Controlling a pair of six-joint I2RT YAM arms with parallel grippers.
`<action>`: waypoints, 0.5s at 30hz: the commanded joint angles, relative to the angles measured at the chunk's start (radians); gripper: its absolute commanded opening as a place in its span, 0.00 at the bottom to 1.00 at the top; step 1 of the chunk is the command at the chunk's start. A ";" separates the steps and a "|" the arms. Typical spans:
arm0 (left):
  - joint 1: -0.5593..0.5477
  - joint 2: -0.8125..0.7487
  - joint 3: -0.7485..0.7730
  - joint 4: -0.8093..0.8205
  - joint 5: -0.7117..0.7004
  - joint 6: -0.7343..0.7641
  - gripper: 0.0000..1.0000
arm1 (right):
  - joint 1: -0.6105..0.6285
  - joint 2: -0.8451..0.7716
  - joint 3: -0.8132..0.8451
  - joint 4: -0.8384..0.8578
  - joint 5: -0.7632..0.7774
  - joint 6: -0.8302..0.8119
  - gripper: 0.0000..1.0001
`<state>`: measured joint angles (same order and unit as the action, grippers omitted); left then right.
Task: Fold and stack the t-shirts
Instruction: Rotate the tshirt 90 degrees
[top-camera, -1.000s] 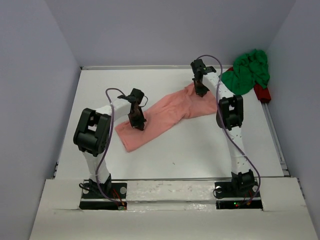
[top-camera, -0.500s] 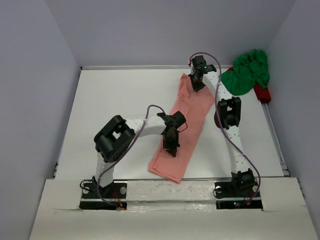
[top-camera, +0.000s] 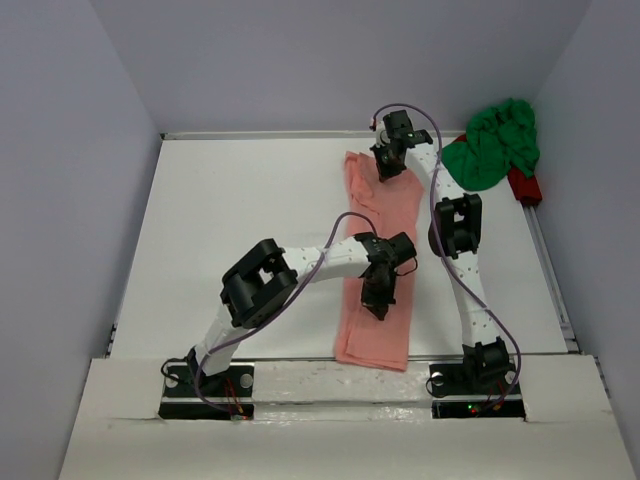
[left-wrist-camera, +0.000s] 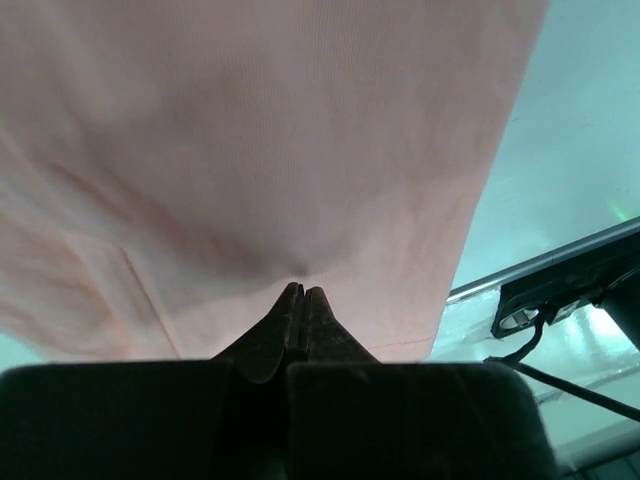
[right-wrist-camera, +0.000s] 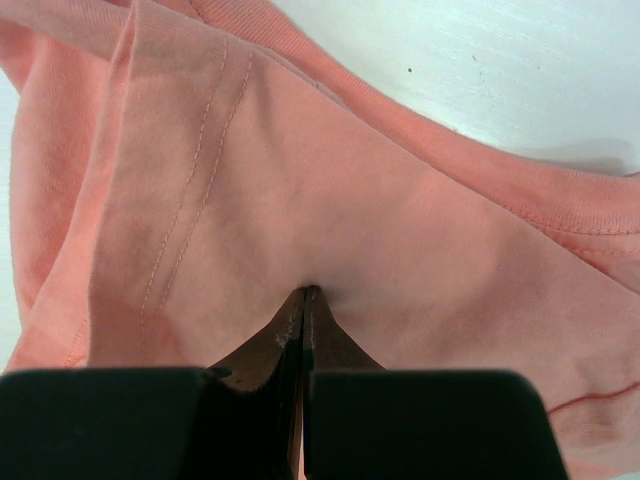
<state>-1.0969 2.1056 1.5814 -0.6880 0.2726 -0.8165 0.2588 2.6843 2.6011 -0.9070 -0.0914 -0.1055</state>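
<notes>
pink t-shirt (top-camera: 372, 340): swung from a slanting lie to a straight strip, its free end now slightly nearer to the green t-shirt (top-camera: 495, 140).
left gripper (top-camera: 377, 305): carried its pinched fold rightward and toward the table's near edge.
right gripper (top-camera: 385, 170): edged slightly away from the green t-shirt.

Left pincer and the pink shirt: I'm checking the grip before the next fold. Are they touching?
Touching. The left wrist view shows the left pincer shut on a pinch of the pink shirt, with the cloth puckering at its tips.
</notes>
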 joint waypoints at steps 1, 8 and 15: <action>0.005 -0.093 0.092 -0.097 -0.140 0.025 0.00 | -0.003 -0.063 -0.007 0.071 -0.025 -0.008 0.00; 0.008 -0.167 0.195 -0.202 -0.442 0.030 0.00 | 0.007 -0.197 -0.059 0.068 0.053 0.029 0.00; 0.145 -0.162 0.288 -0.220 -0.490 0.147 0.00 | 0.007 -0.339 -0.251 0.042 0.237 0.087 0.00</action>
<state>-1.0569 1.9888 1.8210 -0.8810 -0.1356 -0.7624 0.2623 2.4573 2.4325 -0.8814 0.0105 -0.0628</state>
